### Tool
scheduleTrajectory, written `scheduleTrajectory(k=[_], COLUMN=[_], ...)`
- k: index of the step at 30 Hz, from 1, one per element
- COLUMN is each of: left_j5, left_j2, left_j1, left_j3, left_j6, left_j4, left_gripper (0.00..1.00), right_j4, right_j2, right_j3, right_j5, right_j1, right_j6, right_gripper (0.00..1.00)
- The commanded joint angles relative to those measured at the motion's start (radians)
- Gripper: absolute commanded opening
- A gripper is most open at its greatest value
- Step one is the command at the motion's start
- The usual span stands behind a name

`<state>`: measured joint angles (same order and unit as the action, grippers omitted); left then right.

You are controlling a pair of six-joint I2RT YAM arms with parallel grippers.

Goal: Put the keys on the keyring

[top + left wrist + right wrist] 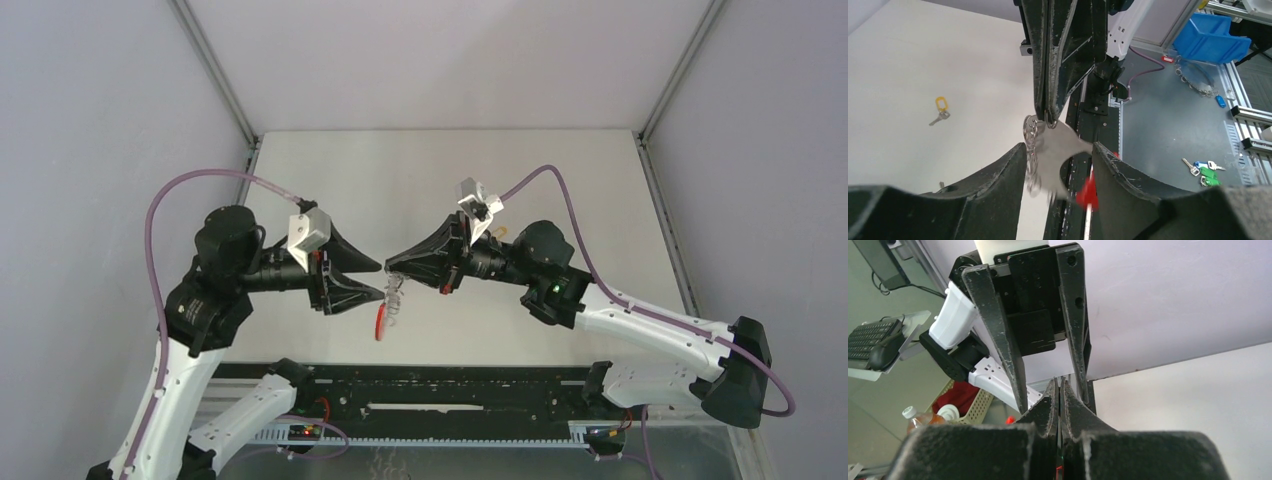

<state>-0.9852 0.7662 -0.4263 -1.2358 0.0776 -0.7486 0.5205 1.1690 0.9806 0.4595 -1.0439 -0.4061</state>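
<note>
Silver rings and plate: the keyring [1053, 152] hangs in mid-air between your two grippers, with its red band [1087, 192] dangling below.
Left gripper [1059, 148]: the fingers are part-way closed, one on each side of the ring bunch and flat plate. Neither pad looks to grip it, so I judge this a free gap, not a light pinch.
Right gripper [1048, 117]: the fingers are pressed together on the top ring, carrying the keyring from above.
Yellow-tagged key [940, 112]: it lies flat on the table [908, 60], well apart from both grippers and not yet on any ring.
Black-tagged key: you cannot pick it out clearly.
Risk, double grip: if you pull the arms apart while both hold, the rings may twist or snap out of one grip.
Risk, drop: if you release the right fingers before the left pinch is firm, the keyring falls to the table.
Risk, no free gripper: while both are busy, neither can fetch a key.
</note>
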Motion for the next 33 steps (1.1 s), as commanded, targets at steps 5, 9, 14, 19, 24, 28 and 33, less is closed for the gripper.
scheduleTrajectory(k=[5,9,14,19,24,28,33], left_j5=[-0.032,-0.033,-0.032,-0.040,-0.041,-0.091,-0.114], left_j2=[0.046,0.077,0.091,0.088,0.087,0.087,0.079], left_j1=[-0.006,-0.006,-0.006,-0.006,-0.006,-0.006,-0.006], left_j3=[0.013,-0.002,-0.009,-0.005,0.010,0.009,0.016], left_j6=[0.018,0.019,-0.005,-0.055,-0.085,-0.127,-0.128], left_j4=[0.086,0.091,0.123,0.164,0.186,0.203,0.207], left_gripper=[0.48,0.41,0.31,0.27,0.26,0.39,0.45], right_j4=[0.041,0.056,0.068,0.062,0.060,0.051,0.059], right_j2=[-0.011,-0.004,0.005,0.006,0.010,0.012,0.013], right_j3=[0.007,0.007,0.007,0.007,0.007,0.007,0.007], right_j5=[-0.089,-0.080,-0.067,-0.068,-0.059,-0.058,-0.044], right_j1=[-0.011,-0.007,-0.002,0.002,0.002,0.002,0.001], right_j6=[0.048,0.050,0.044,0.049,0.053,0.059,0.057], right_gripper=[0.00,0.00,0.00,0.00,0.00,0.00,0.00])
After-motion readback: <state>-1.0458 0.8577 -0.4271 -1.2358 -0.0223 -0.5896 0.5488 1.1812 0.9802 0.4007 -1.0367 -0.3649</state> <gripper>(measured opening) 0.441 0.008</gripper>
